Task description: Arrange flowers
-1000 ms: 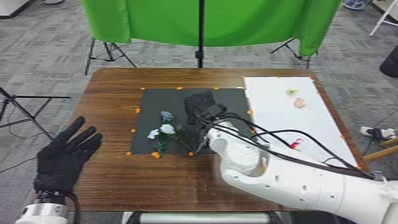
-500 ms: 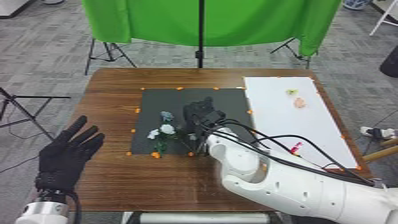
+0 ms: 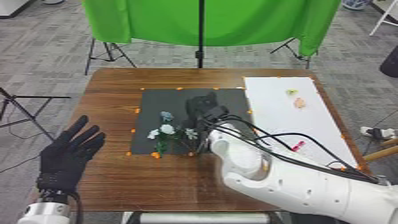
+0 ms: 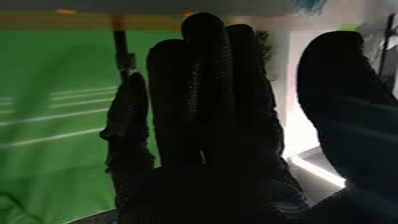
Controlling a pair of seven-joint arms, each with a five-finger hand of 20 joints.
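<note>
White flowers (image 3: 167, 129) and a blue flower (image 3: 166, 116) lie toward the dark mat's (image 3: 156, 100) near left corner. Beside them the right hand (image 3: 202, 105) has thumb and fingers apart; best lift it straight up, clear of the petals. The left hand (image 3: 69, 155), fingers spread, hangs at the table's (image 3: 115, 182) left edge.

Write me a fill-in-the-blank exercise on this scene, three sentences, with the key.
In the head view, the blue flower is to the ____ of the right hand.
The sheet on the table is ____.
The curtain beyond the table is ____.
Missing words: left; white; green
</note>
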